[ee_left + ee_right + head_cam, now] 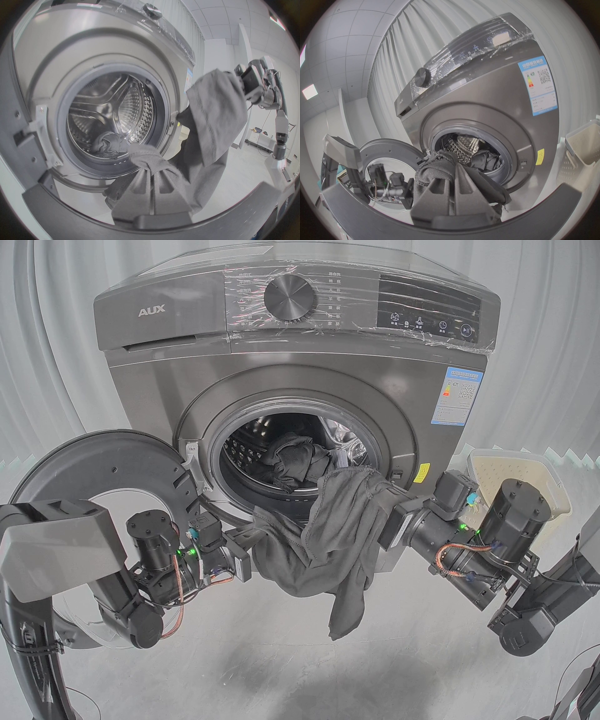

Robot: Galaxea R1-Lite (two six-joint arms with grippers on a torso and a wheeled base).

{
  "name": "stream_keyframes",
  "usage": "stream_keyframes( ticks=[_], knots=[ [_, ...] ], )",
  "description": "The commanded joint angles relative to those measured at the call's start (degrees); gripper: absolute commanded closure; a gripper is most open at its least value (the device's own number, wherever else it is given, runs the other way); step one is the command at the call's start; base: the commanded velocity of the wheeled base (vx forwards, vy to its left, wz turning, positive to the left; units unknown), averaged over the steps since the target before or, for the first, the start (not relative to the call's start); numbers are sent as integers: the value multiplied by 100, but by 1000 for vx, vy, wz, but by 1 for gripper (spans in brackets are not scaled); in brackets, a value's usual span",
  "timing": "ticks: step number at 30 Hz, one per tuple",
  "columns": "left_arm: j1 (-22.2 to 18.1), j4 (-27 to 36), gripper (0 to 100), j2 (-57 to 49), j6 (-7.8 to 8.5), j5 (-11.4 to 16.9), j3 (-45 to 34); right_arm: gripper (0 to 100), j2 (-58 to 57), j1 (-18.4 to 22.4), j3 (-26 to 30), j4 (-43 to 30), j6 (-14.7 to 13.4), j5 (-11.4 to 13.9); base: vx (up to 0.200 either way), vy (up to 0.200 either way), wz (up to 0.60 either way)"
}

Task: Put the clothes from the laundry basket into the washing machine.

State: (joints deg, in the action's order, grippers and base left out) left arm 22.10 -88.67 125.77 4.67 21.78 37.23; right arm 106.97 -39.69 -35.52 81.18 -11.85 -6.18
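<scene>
A grey garment (331, 540) hangs stretched between my two grippers in front of the washing machine's round opening (294, 455). My left gripper (253, 535) is shut on its lower left corner (150, 162), below the opening's rim. My right gripper (387, 496) is shut on its upper right part (437, 168), at the opening's right edge. The cloth's loose end dangles toward the floor. A dark garment (294, 462) lies inside the drum (109, 145). The pale laundry basket (519, 474) stands right of the machine, behind my right arm.
The machine's door (94, 477) is swung open to the left, close behind my left arm. Grey floor (281, 665) lies open in front of the machine. Curtains hang behind.
</scene>
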Motion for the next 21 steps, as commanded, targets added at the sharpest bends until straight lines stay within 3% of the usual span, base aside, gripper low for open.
stream_keyframes(
  ticks=[1, 4, 6, 15, 16, 21],
  knots=[
    [-48, -1, 100, -844, 8, -60, -489, 100, 113, 76, 248, 47, -107, 3, 0, 0, 0],
    [-48, -1, 100, -1055, -54, -60, -603, 100, 157, 199, 406, 153, -107, 20, 0, 0, 0],
    [-48, -1, 100, -1072, 25, -69, -533, 100, 192, 269, 441, 241, -116, 20, 0, 0, 0],
    [-66, -1, 100, -1099, -36, -78, -357, 100, 263, 269, 687, 469, -116, 20, 0, 0, 0],
    [-66, -1, 100, -1116, -36, -78, -357, 0, 315, 251, 687, 478, -116, 20, 0, 0, 0],
    [-66, -1, 100, -1195, -54, -78, -330, 0, 465, 234, 731, 452, -116, 3, 0, 0, 0]
  ],
)
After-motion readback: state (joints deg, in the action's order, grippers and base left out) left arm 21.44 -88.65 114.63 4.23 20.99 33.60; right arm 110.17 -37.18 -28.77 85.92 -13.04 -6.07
